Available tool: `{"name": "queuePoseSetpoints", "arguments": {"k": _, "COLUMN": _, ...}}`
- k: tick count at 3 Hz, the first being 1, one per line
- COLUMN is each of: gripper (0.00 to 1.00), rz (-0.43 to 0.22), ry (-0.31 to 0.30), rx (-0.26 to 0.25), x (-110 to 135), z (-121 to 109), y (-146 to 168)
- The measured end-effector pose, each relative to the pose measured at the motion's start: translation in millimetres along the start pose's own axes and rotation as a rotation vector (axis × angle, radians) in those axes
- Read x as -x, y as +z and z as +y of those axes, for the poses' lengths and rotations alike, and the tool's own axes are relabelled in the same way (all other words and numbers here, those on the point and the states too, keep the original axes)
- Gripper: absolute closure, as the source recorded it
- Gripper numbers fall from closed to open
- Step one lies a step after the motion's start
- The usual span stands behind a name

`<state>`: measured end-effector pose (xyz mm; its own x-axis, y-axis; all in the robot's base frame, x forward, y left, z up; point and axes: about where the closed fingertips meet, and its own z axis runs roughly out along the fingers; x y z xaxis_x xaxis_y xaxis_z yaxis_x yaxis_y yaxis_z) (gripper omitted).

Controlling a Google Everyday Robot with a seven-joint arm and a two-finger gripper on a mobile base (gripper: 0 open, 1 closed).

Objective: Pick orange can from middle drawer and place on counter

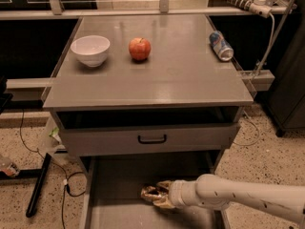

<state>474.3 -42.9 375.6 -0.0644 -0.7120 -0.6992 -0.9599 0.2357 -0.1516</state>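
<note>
The orange can [148, 193] lies on its side on the floor of the open middle drawer [119, 185], low in the camera view. My gripper [159, 195] reaches in from the right on a white arm [228, 199]. Its two tan fingers [164, 184] sit on either side of the can's right end and are closing on it. The can rests on the drawer floor. The counter [162, 80] is the grey top of the cabinet above.
On the counter stand a white bowl [90, 49], a red apple [139, 48] and a blue-and-white can [221, 45] lying at the right edge. A shut drawer front with a black handle [152, 139] overhangs the open drawer. Cables and a black bar [38, 185] lie on the floor at left.
</note>
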Motion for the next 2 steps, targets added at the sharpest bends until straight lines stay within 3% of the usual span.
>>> {"name": "queuePoseSetpoints", "arguments": {"k": 1, "gripper": 0.88, "rz": 0.0, "ry": 0.0, "rx": 0.0, "x": 0.0, "z": 0.0, "y": 0.0}}
{"name": "queuePoseSetpoints", "arguments": {"k": 2, "gripper": 1.0, "rz": -0.01, "ry": 0.011, "rx": 0.023, "x": 1.2, "z": 3.0, "y": -4.0}}
